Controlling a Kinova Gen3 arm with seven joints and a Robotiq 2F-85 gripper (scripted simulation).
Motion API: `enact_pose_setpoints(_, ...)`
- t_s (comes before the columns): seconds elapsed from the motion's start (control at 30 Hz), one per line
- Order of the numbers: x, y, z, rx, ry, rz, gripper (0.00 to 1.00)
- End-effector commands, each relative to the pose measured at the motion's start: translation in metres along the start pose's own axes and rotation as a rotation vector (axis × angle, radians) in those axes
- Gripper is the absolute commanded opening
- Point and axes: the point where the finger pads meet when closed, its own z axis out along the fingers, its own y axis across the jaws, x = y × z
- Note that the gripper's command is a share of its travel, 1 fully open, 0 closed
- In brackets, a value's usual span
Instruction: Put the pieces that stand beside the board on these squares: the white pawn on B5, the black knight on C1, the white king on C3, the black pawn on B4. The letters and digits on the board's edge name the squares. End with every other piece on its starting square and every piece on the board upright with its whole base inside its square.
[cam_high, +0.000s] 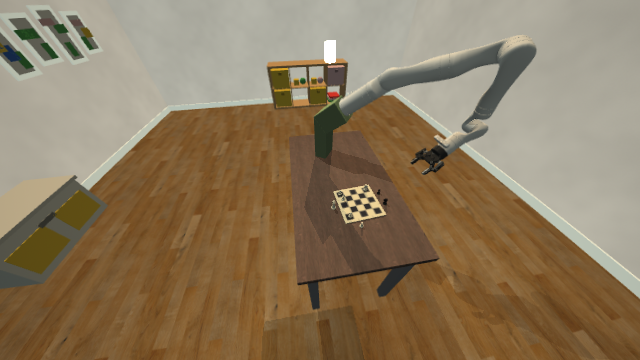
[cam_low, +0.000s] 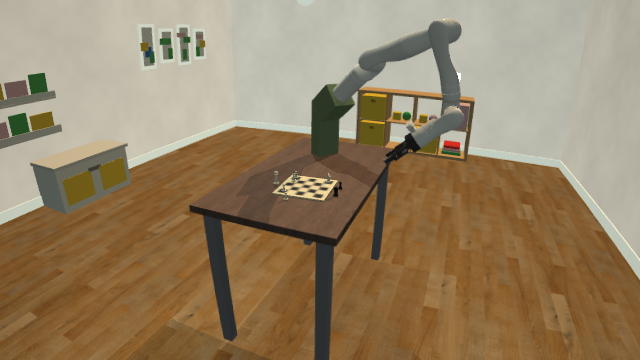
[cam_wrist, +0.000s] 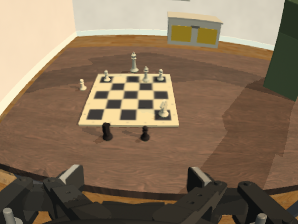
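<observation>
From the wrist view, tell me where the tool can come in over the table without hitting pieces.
Bare wood lies between the open tool and the two black pieces, and right of the board toward the green base. The board's far edge is crowded with white pieces; one small white piece stands off its left side.
</observation>
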Motion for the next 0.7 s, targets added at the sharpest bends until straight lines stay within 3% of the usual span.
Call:
enact_pose_setpoints(0.0, 0.0162, -0.0040, -0.0168, 0.003, -0.007, 0.002, 1.00)
enact_pose_setpoints(0.67, 0.0197, -0.0057, -0.0220, 0.008, -0.012, 0.007, 1.00)
